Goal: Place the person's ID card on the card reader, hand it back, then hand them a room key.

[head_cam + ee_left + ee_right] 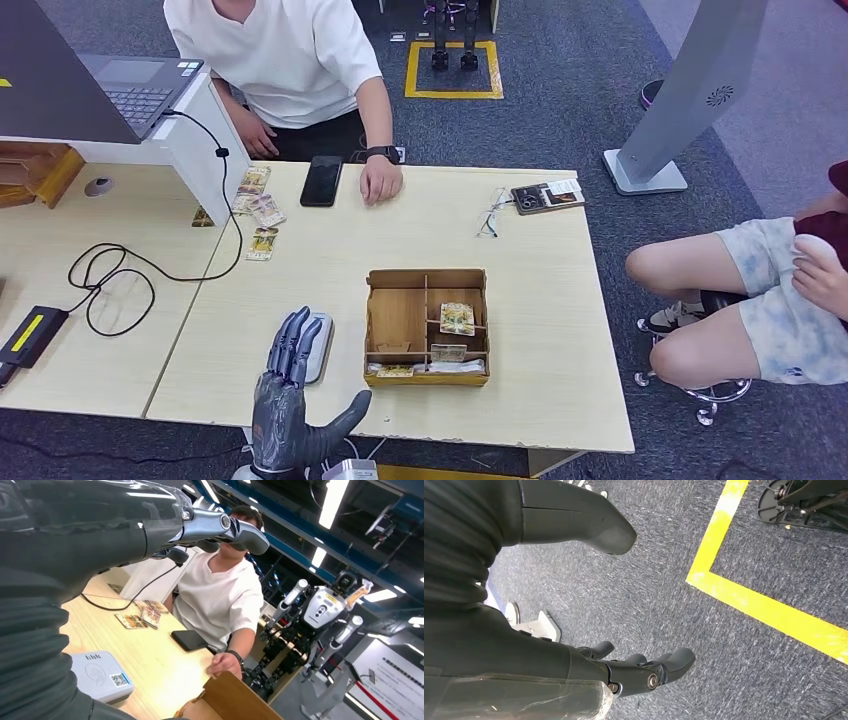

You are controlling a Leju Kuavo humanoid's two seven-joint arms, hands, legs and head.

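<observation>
White card reader (318, 345) sits near the table's (540, 330) front edge, left hand (290, 400) open and empty over it, wooden divided box (427, 325) just beside; right hand (634, 670) hangs empty, fingers apart, above carpet.

Light wood table (560, 330) is carrying: wooden compartment box (427, 326), white card reader (317, 345) beside it, black phone (321, 181), loose cards (256, 212), black cable (112, 280), eyeglasses beside a second phone, person's hand (381, 181) resting at far edge.
</observation>
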